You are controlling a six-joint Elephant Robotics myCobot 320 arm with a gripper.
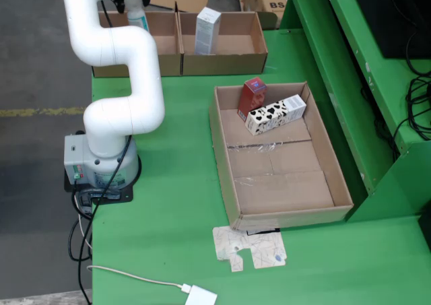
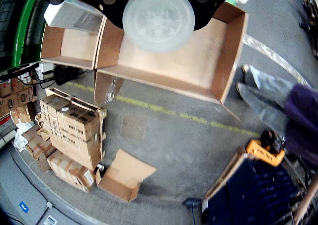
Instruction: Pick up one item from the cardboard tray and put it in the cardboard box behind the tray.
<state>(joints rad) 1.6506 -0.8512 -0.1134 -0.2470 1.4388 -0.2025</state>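
The hand (image 2: pixel 159 6) holds a pale round-bottomed bottle (image 2: pixel 159 17), whose base fills the top of the riding view, directly above the left cardboard box (image 2: pixel 218 61) at the back of the bench; in the still view the bottle (image 1: pixel 137 15) shows only partly behind the white arm (image 1: pixel 121 69). Beside it the right cardboard box (image 1: pixel 236 52) carries an upright white carton (image 1: pixel 207 30). Nearer, on the green bench (image 1: pixel 168 211), the cardboard tray (image 1: pixel 222 150) has a red box (image 1: pixel 252 97) and a cow-patterned carton (image 1: pixel 275 114) touching at its far end. Before the tray lies a flattened printed card (image 1: pixel 249 248), and a white adapter (image 1: pixel 201 296) with its cable sits at the bench's front edge. Green framing (image 1: pixel 350 83) rises on the right. Below the bench edge the riding view shows grey concrete floor (image 2: pixel 169 145) with a yellow line, stacked brown cartons (image 2: pixel 69 135) with unreadable print, and a person's legs (image 2: pixel 268 101).
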